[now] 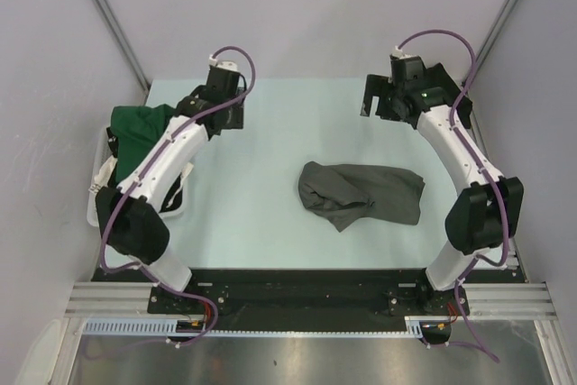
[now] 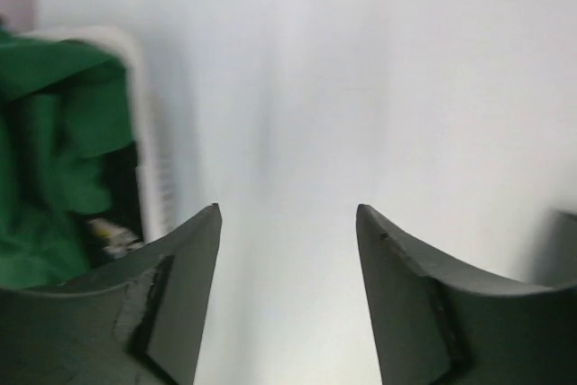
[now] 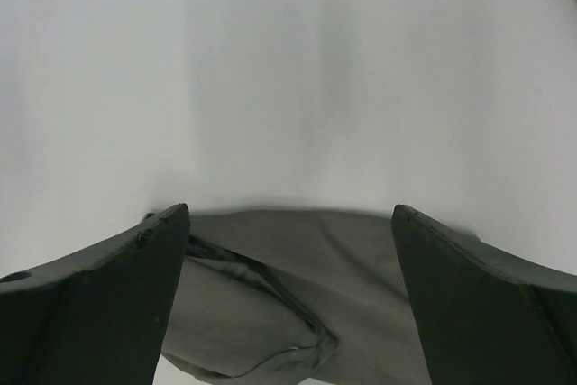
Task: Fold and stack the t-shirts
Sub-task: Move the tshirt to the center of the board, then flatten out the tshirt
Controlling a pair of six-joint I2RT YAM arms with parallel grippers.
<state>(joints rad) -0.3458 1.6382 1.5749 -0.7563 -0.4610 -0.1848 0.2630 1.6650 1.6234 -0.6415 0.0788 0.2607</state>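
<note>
A charcoal grey t-shirt (image 1: pixel 361 194) lies crumpled on the pale table, right of centre. It shows in the right wrist view (image 3: pixel 297 295) below the open fingers. A dark green t-shirt (image 1: pixel 140 128) hangs over the white basket (image 1: pixel 99 182) at the left edge, and shows in the left wrist view (image 2: pixel 54 142). The black t-shirt is hidden. My left gripper (image 1: pixel 227 114) is open and empty at the back left, beside the basket. My right gripper (image 1: pixel 383 101) is open and empty at the back right, well behind the grey shirt.
The white slatted basket (image 2: pixel 149 151) stands at the table's left edge. Grey walls close in the table at the back and both sides. The arm bases sit on a black rail at the near edge.
</note>
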